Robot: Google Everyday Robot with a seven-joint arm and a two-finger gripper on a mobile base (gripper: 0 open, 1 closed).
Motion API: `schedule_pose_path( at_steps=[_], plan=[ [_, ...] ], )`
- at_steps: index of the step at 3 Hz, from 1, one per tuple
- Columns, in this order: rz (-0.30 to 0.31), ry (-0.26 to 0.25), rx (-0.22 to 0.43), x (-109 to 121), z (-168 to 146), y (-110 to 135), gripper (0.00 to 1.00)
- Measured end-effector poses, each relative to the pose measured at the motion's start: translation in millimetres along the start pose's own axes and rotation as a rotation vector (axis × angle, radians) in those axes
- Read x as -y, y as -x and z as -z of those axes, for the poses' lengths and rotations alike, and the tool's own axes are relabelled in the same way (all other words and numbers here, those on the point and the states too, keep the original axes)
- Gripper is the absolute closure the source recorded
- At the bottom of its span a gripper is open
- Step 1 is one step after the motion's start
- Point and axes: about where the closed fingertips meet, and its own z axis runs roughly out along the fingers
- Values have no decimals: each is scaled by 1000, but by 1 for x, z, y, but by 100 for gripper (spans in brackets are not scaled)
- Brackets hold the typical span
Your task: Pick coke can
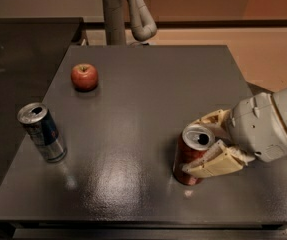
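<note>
The coke can (189,156) is dark red with a silver top and stands upright on the dark table (143,94), near its front right. My gripper (208,144) reaches in from the right, its cream fingers (214,165) closed around the can's upper body, one in front and one behind. The can still rests on the table.
A red apple (84,77) sits at the back left. A slim blue-and-silver can (41,132) stands at the left edge. A second dark surface (23,44) adjoins on the far left. The arm's column (115,14) rises behind the table's far edge.
</note>
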Motion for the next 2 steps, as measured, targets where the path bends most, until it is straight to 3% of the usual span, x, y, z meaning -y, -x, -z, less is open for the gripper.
schedule_pose_path(
  at_steps=[1,2],
  plan=[
    [-7,-6,16,4,9,8,86],
    [-16,-15,8,16,24,22,100]
  ],
)
